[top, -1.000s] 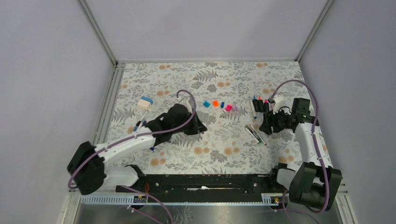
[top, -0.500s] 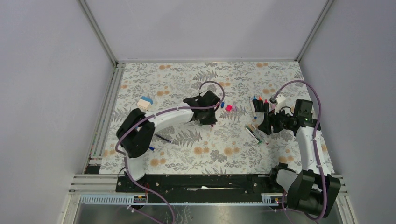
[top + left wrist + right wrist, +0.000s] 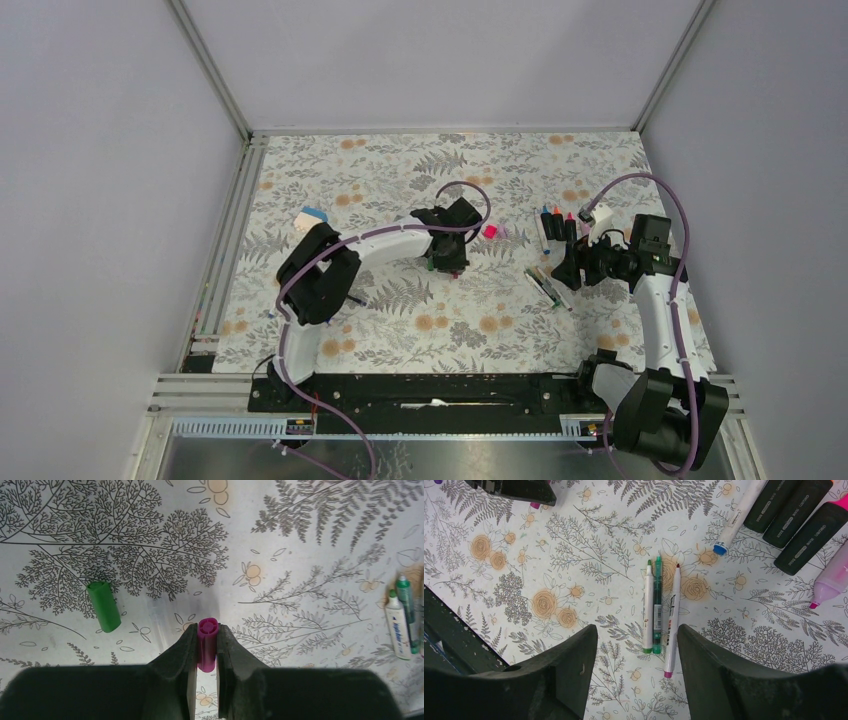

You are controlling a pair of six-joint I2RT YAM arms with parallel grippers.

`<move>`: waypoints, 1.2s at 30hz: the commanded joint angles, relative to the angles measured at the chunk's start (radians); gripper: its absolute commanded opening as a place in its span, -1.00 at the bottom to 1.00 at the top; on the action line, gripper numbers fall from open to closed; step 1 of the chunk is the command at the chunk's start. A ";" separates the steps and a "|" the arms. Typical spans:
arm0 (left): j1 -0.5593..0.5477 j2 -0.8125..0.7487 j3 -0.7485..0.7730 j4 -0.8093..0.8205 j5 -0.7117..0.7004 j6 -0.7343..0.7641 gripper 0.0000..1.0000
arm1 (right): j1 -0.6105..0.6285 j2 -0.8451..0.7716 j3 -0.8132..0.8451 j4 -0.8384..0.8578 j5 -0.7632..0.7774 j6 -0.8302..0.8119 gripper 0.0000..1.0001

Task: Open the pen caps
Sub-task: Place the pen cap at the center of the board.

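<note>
My left gripper point(image 3: 207, 629) is shut on a purple pen cap point(image 3: 207, 650), held end-on just above the floral table. A green cap point(image 3: 103, 605) lies loose to its left. In the top view that gripper point(image 3: 447, 258) hangs over the middle of the table, with a pink cap point(image 3: 490, 231) just to its right. My right gripper point(image 3: 636, 630) stands open and holds nothing, above three thin uncapped pens point(image 3: 659, 610); from above it point(image 3: 568, 272) hangs beside them.
Three black highlighters point(image 3: 796, 510), a pink highlighter point(image 3: 831, 577) and a white pen with a blue tip point(image 3: 736, 520) lie beyond the right gripper. A blue-and-white block point(image 3: 311, 220) sits at the left. Metal frame rails point(image 3: 228, 250) border the table.
The left arm has come down low over the middle of the table, its grip unchanged. The right gripper has barely moved.
</note>
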 commanded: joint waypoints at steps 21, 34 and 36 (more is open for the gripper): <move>-0.019 -0.207 0.041 0.006 -0.091 0.084 -0.23 | -0.009 -0.031 -0.008 -0.006 -0.046 -0.002 0.37; -0.020 -1.018 -0.558 0.150 -0.336 0.039 0.35 | -0.011 -0.074 -0.013 -0.007 -0.087 -0.012 0.41; 0.000 -1.125 -0.620 0.117 -0.341 0.023 0.59 | -0.011 -0.077 -0.013 -0.009 -0.095 -0.013 0.41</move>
